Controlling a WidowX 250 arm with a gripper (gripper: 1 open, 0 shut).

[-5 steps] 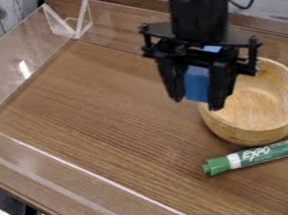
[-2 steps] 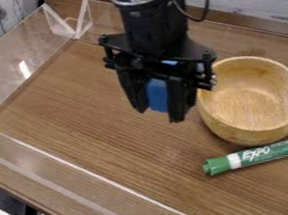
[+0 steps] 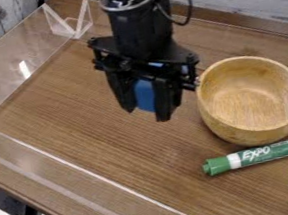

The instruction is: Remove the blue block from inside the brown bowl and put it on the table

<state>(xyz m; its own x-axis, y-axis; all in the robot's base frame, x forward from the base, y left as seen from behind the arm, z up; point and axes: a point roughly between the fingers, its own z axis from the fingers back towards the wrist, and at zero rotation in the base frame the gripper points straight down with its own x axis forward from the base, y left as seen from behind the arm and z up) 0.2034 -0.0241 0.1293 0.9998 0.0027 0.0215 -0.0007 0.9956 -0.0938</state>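
The worktop (image 3: 68, 120) is brown wood-grain with darker streaks, fenced by low clear acrylic walls (image 3: 34, 165); pale planks run behind it at 12 o'clock. The blue block (image 3: 145, 95) — small, plain, bright blue — hangs clamped between the jaws of the black gripper (image 3: 150, 107), above the wood at about 9 o'clock from the brown bowl (image 3: 252, 98). The bowl is round, light, thick-walled and holds nothing. At 6 o'clock from it lies a green-and-white marker (image 3: 255, 155). Most of the block is hidden by the fingers — only one face shows.
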